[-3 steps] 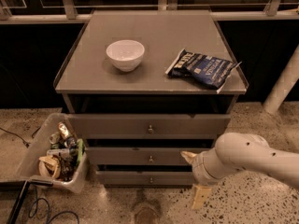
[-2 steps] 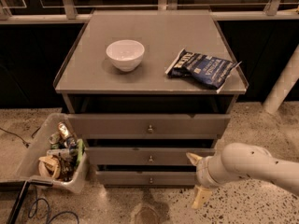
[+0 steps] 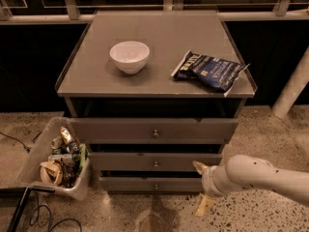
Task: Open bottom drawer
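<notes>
Hovering near the floor at right, end effector point(image 3: 200, 187) has fingers spread wide, holding nothing, clear of the knob point(image 3: 155, 186). Bottom drawer point(image 3: 130, 184), lowest in the bench point(image 3: 164, 35), looks shut. Reach, grasp and pull all remain.

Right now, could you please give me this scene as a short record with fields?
gripper: open, low by the cabinet's right front corner, holding nothing
bottom drawer: not pulled out; knob untouched, left of the gripper
cabinet top: white bowl on the left, blue chip bag on the right
left of cabinet: bin of rubbish
task status: drawer not yet opened
</notes>
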Robot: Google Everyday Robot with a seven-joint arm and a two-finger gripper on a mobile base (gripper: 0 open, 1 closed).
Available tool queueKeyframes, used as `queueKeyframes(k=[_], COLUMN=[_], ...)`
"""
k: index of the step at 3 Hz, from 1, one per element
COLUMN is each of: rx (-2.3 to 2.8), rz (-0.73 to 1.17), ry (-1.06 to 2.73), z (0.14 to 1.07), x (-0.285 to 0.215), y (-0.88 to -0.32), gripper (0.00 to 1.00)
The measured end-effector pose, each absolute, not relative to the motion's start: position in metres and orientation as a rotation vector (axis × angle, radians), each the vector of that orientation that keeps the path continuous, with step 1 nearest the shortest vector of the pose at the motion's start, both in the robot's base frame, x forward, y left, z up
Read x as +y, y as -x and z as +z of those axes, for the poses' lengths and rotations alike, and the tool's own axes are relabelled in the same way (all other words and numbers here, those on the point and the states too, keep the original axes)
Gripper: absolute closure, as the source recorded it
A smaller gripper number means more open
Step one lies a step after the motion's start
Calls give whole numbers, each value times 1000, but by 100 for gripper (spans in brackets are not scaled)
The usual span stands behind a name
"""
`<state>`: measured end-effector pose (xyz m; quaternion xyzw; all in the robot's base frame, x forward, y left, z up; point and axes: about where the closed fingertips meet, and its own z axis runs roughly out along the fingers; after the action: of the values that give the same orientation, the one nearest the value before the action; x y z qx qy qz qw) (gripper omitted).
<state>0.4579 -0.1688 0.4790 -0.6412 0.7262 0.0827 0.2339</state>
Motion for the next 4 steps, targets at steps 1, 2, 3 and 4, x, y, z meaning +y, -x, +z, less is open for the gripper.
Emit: queueKeyframes(k=[1, 2, 3, 4], rx=[2025, 2050, 2055, 2040], rz=[225, 257, 292, 336], ry=[1782, 1768, 1721, 1651], z=[454, 420, 384, 352], x=[-169, -175, -180, -186], y=[-464, -474, -485, -496], gripper=[0, 0, 0, 0])
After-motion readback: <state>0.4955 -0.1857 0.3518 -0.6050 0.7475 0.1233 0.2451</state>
